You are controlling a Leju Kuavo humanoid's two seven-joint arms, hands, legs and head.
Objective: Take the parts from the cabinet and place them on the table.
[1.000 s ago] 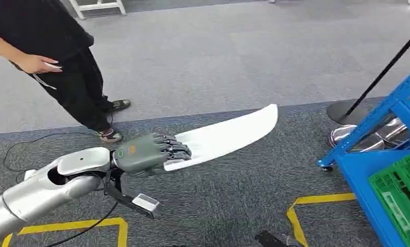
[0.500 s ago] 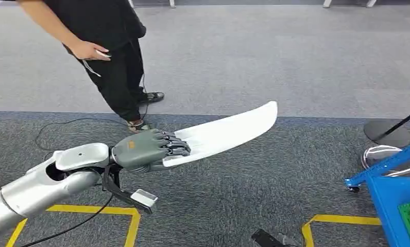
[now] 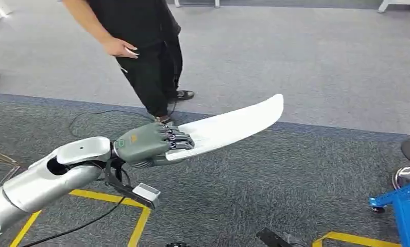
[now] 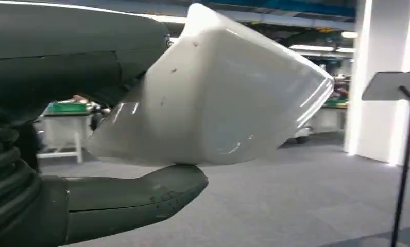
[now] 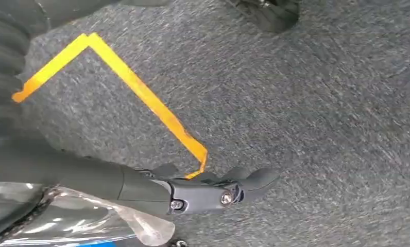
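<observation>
Part (image 3: 228, 128): one long white curved panel, carried out in front of the robot over the dark carpet (image 3: 275, 175), roughly level, far tip pointing forward-right. Left hand (image 3: 151, 145) grips its near end, fingers wrapped over the top edge; in the left wrist view the thumb (image 4: 136, 198) sits under the white shell (image 4: 218, 87), touching it. Grip looks firm, no visible sag.

Right hand (image 5: 213, 190) hangs low over the carpet, fingers loosely apart, nothing between them. Some clear plastic film (image 5: 89, 216) shows beside that arm; can't tell what it belongs to.

Step, as I read it: transport leg. Part is out of the cabinet, not on a table. Blue cabinet corner (image 3: 406, 203) sits at the right edge of the head view; no table surface ahead in that view.

Next move calls for: find the table, square up to it, keep the long tip clear of the person (image 3: 141, 46) standing just beyond the panel, then lower flat before releasing. One-end grip on a long panel means leverage at the wrist, so a slow set-down seems wise.

Counts:
- parts in hand: 1
- persons: 1
- yellow floor-tape corners (image 3: 136, 206): 2 in the head view (second one (image 3: 347, 237) lower right)
- cable on the carpet (image 3: 89, 116): 1
</observation>
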